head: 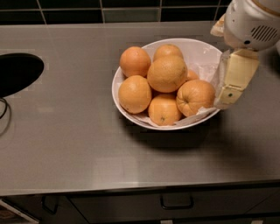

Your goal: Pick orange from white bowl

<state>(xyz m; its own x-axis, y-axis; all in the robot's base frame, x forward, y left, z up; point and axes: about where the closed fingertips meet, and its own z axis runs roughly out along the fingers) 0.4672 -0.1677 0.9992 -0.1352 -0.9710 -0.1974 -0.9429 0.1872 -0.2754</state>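
Grey brushed-steel bench (87, 148), dark tiled wall (70, 12) behind, drawers (175, 204) below. Wide glossy white bowl (115, 89) of oranges (167, 73); cream claw (218, 65) over its right rim, fingers (236, 76) apart.

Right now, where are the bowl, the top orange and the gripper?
bowl (202, 50), camera view, inner wall at back.
top orange (167, 73), camera view, its middle.
gripper (231, 85), camera view, yellowish part at bowl's right rim.

The gripper (230, 89) hangs at the white bowl's (192, 124) right rim, pointing down, with the white wrist housing (251, 22) above it.
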